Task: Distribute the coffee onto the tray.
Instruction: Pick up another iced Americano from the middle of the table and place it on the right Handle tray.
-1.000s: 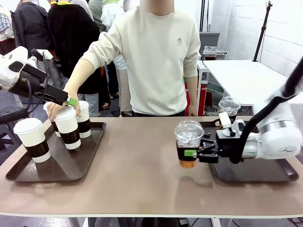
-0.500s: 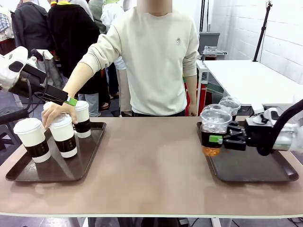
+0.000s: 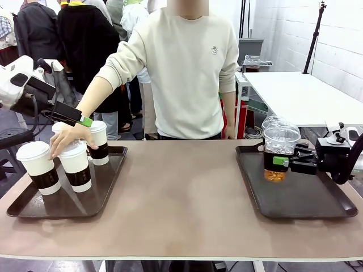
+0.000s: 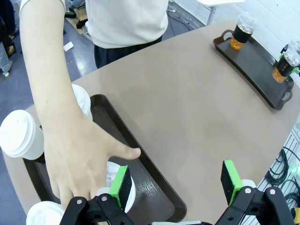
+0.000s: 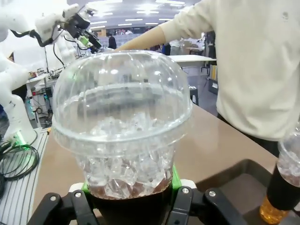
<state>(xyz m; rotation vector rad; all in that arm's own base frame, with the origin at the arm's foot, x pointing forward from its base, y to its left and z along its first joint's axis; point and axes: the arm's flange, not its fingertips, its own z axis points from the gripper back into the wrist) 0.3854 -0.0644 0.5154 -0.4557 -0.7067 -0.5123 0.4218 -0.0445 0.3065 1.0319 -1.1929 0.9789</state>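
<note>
My right gripper (image 3: 282, 161) is shut on a clear dome-lidded cup of iced coffee (image 3: 278, 145), holding it upright over the far left part of the right tray (image 3: 306, 205). In the right wrist view that cup (image 5: 123, 131) stands between my fingers. Just behind it is a second iced cup (image 3: 271, 121) (image 5: 287, 183). Several white paper cups with brown sleeves (image 3: 38, 167) stand on the left tray (image 3: 85, 199). The person's hand (image 3: 67, 137) rests on one of them (image 3: 75, 165). My left gripper (image 3: 79, 119) (image 4: 176, 183) hangs open above that hand.
The person stands at the far edge, one arm stretched over the left tray. Bare brown tabletop (image 3: 181, 192) lies between the two trays. A white table (image 3: 295, 93) stands behind at the right. Other people stand at the back left.
My right gripper has carried the iced cup rightward from the table's middle to over the right tray. The person's hand has slid a paper cup slightly left on the left tray.
</note>
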